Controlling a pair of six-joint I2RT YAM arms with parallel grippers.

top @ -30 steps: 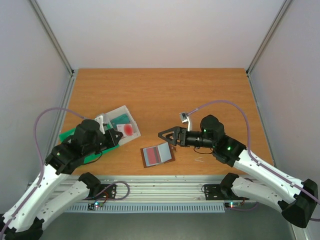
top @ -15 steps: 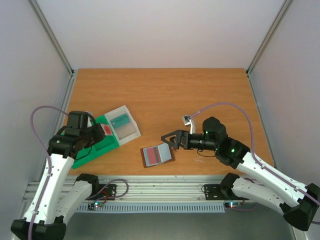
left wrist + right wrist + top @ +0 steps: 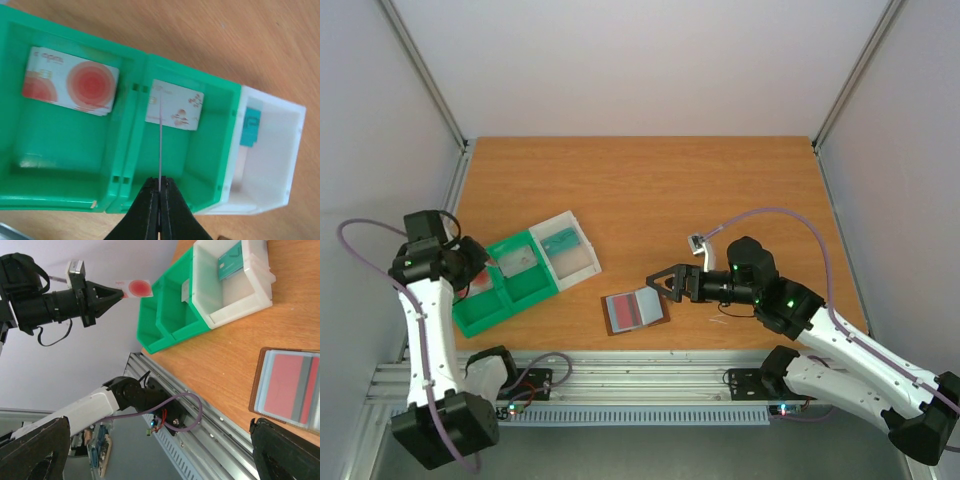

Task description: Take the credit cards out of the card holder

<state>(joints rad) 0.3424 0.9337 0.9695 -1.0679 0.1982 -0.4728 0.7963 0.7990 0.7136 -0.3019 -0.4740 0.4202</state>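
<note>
The card holder (image 3: 635, 310) lies open and flat near the table's front edge, with a red credit card showing in its pocket (image 3: 287, 390). My left gripper (image 3: 470, 276) is shut on a credit card (image 3: 136, 288) that has a red circle on its face. It holds that card above the left end of the green tray (image 3: 510, 300). In the left wrist view the held card (image 3: 160, 150) shows edge-on. More credit cards lie in the tray, a small stack in the left compartment and one in the right. My right gripper (image 3: 665, 283) stands open just right of the card holder, with nothing between its fingers (image 3: 287, 450).
A white box (image 3: 582, 262) adjoins the tray's right end, and a teal card (image 3: 250, 127) lies in it. The metal rail (image 3: 640, 375) runs along the front edge. Grey walls enclose the table on three sides.
My left arm has swung left, carrying the card from over the white box to above the tray's left end. My right gripper has shifted slightly down and to the right, staying open.
</note>
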